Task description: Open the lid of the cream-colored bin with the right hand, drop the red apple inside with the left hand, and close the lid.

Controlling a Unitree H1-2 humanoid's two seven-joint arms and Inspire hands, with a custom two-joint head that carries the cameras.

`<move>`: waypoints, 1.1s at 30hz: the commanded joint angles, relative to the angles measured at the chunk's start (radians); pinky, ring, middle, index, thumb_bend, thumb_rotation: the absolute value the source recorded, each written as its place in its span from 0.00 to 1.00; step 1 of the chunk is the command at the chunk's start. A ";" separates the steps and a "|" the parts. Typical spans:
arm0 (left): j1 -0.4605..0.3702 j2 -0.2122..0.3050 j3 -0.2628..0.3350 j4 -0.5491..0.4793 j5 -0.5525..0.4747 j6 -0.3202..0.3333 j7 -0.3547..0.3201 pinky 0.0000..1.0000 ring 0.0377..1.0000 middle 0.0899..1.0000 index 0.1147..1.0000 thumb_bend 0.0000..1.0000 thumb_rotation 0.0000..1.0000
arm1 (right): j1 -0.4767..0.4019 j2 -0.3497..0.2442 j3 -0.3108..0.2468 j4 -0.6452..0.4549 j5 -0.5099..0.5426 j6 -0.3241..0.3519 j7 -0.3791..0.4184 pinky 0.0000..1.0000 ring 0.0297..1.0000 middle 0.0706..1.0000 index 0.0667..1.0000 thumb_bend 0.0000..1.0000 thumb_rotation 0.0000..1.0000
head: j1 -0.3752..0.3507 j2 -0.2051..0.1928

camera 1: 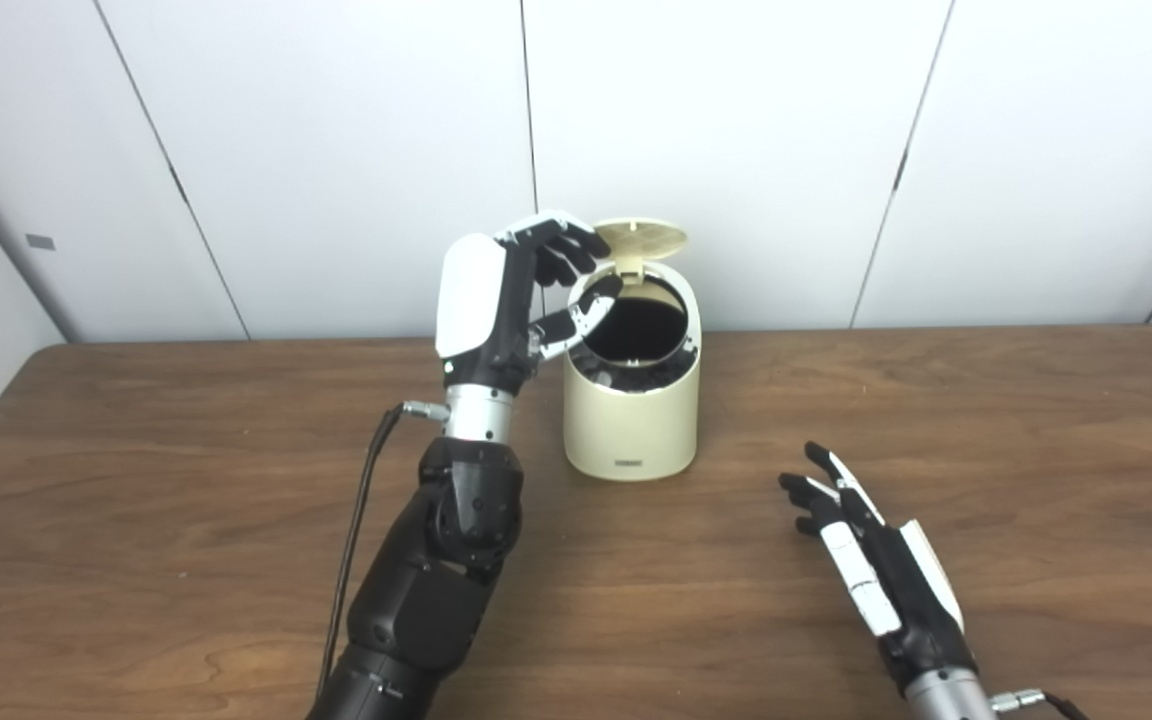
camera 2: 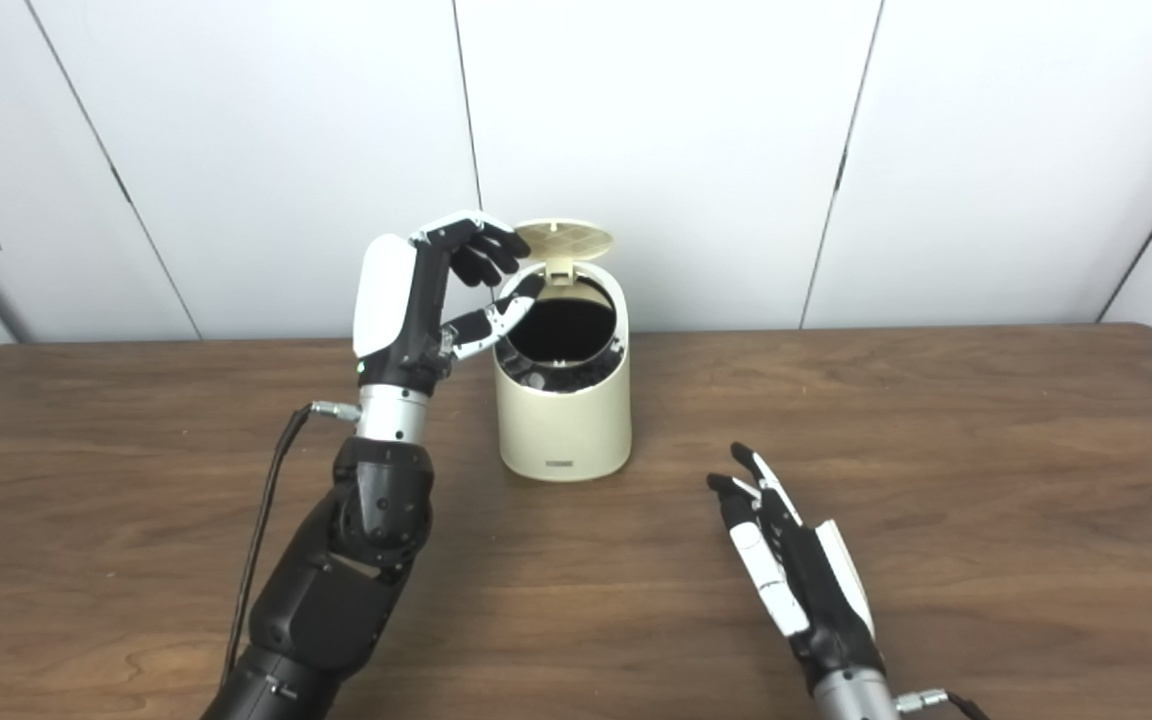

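Note:
The cream-colored bin (camera 1: pixel 632 420) stands on the table near its far middle, its round lid (camera 1: pixel 644 239) tipped up and back, its dark mouth showing. My left hand (camera 1: pixel 526 290) is raised beside the bin's left rim, fingers apart and curled over the opening, holding nothing. No red apple shows anywhere; the bin's inside is too dark to read. My right hand (camera 1: pixel 861 545) rests low over the table in front and right of the bin, fingers stretched out and empty. The bin (camera 2: pixel 564 400) and both hands, left (camera 2: pixel 441 290) and right (camera 2: pixel 786 560), also show in the right eye view.
The brown wooden table (camera 1: pixel 136 480) runs to a white panelled wall (camera 1: pixel 336 150) behind the bin. A black cable (camera 1: pixel 361 520) hangs along my left forearm.

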 commanded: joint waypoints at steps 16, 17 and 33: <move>0.176 0.071 0.063 -0.305 -0.029 0.093 -0.175 0.40 0.46 0.46 0.43 0.52 0.00 | -0.098 -0.007 -0.053 -0.004 0.058 -0.014 -0.011 0.83 0.89 0.88 0.93 0.52 1.00 | -0.001 0.008; 0.199 0.073 0.075 -0.319 -0.044 0.107 -0.187 0.40 0.47 0.46 0.43 0.52 0.00 | -0.117 -0.010 -0.055 -0.003 0.046 -0.015 -0.014 0.84 0.90 0.88 0.92 0.53 1.00 | -0.001 0.009; 0.492 0.098 0.150 -0.464 -0.304 0.308 -0.404 0.89 0.95 0.97 0.97 0.57 0.91 | -0.485 -0.051 -0.041 0.079 -0.055 0.031 -0.022 0.90 0.90 0.92 0.89 0.61 1.00 | -0.026 0.009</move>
